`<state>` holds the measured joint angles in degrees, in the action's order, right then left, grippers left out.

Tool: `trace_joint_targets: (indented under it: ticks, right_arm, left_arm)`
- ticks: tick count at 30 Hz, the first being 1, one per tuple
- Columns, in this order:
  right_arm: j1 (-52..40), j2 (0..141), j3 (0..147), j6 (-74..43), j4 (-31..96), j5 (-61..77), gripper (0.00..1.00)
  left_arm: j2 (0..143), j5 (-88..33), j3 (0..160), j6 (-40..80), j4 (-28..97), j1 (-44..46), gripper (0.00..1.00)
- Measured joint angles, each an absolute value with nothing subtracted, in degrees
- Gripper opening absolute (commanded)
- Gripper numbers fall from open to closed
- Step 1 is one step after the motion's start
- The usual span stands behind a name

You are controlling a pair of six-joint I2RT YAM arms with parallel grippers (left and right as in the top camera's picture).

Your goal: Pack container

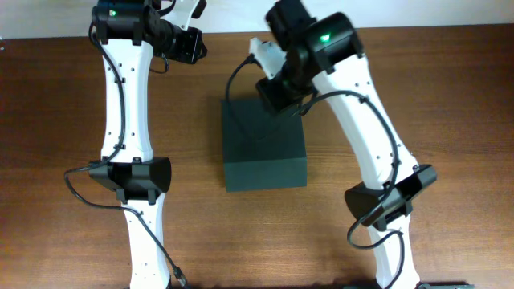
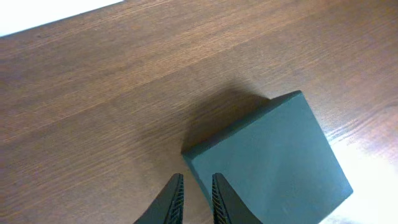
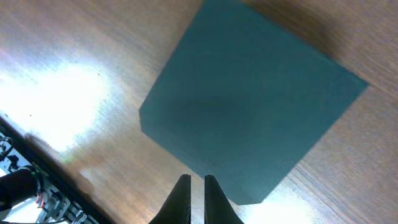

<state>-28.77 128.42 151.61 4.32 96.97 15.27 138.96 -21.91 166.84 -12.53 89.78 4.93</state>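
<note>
Because the lid is down, the step in hand is judged to be opening the box before anything goes in.

The brown wooden bench (image 1: 450,96) fills the overhead view, with nothing to pack showing on it. The container (image 1: 264,152), a dark green-black matte box, sits about midway between the left and right edges, a little nearer the far edge than the near one. Its flat lid is closed and level.

The left arm (image 1: 128,104) runs up the left side of the bench, well apart from the box. The right arm (image 1: 369,128) leans in from the right, its wrist above the box's far edge.

The left gripper (image 2: 197,180) has its fingers pressed nearly together, holding nothing, and hangs just beside a corner of the box. The right gripper (image 3: 193,180) is likewise drawn nearly together and empty, poised above the lid near one edge.

To do this well, first find the lid's free edge (neither seam nor hinge side can be made out here). One pincer should then spread and catch that edge from the side. The other should press the box down, since a light box may slide or tip on the smooth wood.
</note>
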Motion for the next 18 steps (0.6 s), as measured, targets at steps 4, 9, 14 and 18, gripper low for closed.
trace_joint_targets:
  ticks: [4, 9, 14, 18]
  right_arm:
    - [-30.85, 128.42, 149.6, 3.49, 96.99, 14.35, 0.08]
    - [-34.04, 128.4, 147.89, 3.09, 96.99, 13.28, 0.09]
    - [-38.57, 125.43, 147.02, 2.94, 96.99, 8.51, 0.13]
    - [-40.97, 117.36, 146.69, 3.03, 96.97, 4.34, 0.15]
  left_arm:
    - [138.96, -19.4, 166.84, -12.84, 89.71, 4.93, 0.27]
    - [138.96, -17.85, 166.84, -12.86, 89.78, 4.93, 0.28]
    - [138.96, -17.28, 166.84, -12.86, 90.06, 4.91, 0.28]
    - [138.96, -17.15, 166.84, -12.86, 90.26, 4.91, 0.28]
